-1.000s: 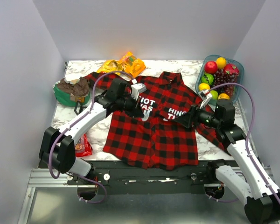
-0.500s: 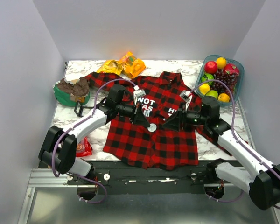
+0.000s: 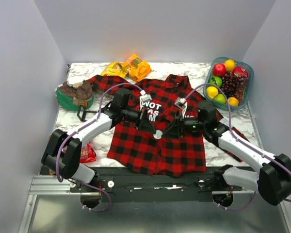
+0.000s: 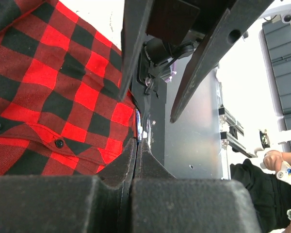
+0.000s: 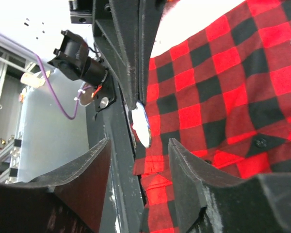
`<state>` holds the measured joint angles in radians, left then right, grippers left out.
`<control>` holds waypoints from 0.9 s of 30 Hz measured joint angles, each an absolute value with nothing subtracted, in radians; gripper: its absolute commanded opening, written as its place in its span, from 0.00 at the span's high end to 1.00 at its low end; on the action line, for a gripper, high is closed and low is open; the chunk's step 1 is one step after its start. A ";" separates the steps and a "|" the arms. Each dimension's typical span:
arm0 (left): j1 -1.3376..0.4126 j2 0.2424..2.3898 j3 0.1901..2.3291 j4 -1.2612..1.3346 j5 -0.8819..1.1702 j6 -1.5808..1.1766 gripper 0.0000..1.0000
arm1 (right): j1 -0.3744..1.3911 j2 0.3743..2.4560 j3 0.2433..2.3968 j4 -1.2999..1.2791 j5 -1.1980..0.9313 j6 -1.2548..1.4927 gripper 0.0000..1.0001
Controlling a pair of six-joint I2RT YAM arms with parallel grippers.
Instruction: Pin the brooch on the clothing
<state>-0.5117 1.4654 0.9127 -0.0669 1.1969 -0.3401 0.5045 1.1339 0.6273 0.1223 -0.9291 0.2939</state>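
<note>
the left gripper pinches the tiny round greyish brooch tight over the red and black plaid shirt, below its white letters; the right gripper gapes wide, facing it.

Plain pale grey walls stand on three sides of a white marble table, under bright, even light.

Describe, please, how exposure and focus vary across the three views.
Top external view: even, soft light, red and black plaid shirt sharp. Left wrist view: background blown out white, near jaws blurred. Right wrist view: surroundings overexposed, small round greyish brooch glints white.
</note>
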 measured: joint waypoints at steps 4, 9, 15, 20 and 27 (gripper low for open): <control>-0.512 1.465 0.913 -0.067 1.204 -0.340 1.00 | 0.525 1.143 0.628 0.150 -0.931 0.301 0.49; -0.512 1.465 0.913 -0.065 1.212 -0.340 1.00 | 0.536 1.163 0.631 0.178 -0.933 0.312 0.63; -0.515 1.465 0.912 -0.065 1.228 -0.340 1.00 | 0.549 1.185 0.631 0.208 -0.933 0.332 0.81; -0.519 1.465 0.912 -0.065 1.246 -0.340 1.00 | 0.557 1.191 0.631 0.218 -0.933 0.344 0.95; -0.519 1.455 0.907 -0.060 1.250 -0.337 0.58 | 0.558 1.191 0.613 0.271 -0.936 0.393 0.99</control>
